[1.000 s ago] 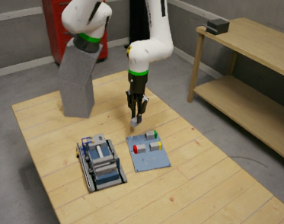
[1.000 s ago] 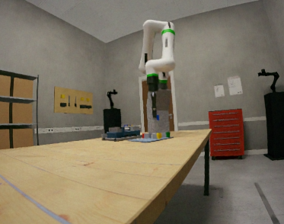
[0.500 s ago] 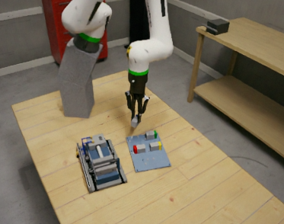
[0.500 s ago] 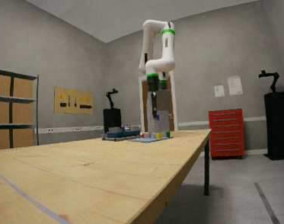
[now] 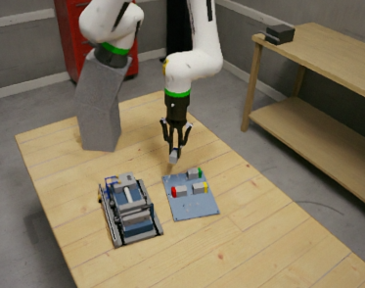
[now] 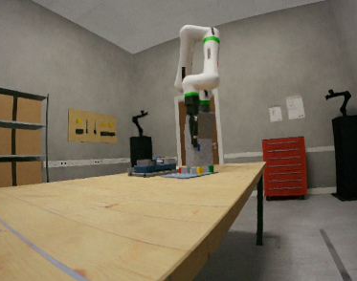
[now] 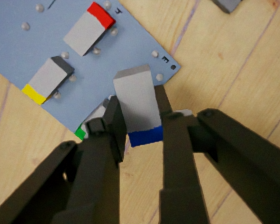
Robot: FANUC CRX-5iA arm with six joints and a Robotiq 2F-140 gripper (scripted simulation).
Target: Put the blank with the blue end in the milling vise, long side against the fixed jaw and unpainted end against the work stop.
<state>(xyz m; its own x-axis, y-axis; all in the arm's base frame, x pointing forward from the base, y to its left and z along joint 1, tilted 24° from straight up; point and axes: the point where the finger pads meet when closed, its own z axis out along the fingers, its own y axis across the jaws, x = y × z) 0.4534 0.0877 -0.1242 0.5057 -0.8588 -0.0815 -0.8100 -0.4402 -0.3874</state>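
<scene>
My gripper (image 5: 174, 148) (image 6: 194, 138) (image 7: 140, 104) is shut on the blank with the blue end (image 5: 173, 156) (image 7: 136, 97). It holds the blank in the air above the back left corner of the blue plate (image 5: 196, 208) (image 6: 174, 176) (image 7: 16, 50), about level between the fingers, with the blue end toward the back and the unpainted end toward the front. The red-ended blank (image 5: 178, 191) (image 7: 87, 31), the yellow-ended blank (image 5: 201, 187) (image 7: 47, 78) and the green-ended blank (image 5: 194, 172) (image 7: 83, 126) lie on the plate. The green one is partly hidden behind a finger in the wrist view. The milling vise (image 5: 129, 208) (image 6: 150, 166) stands left of the plate with nothing between its jaws.
The arm's grey pedestal (image 5: 98, 108) stands at the back of the wooden table (image 5: 264, 235). A wooden shelf bench (image 5: 323, 54) stands to the right off the table. A red cabinet (image 5: 70, 29) stands behind.
</scene>
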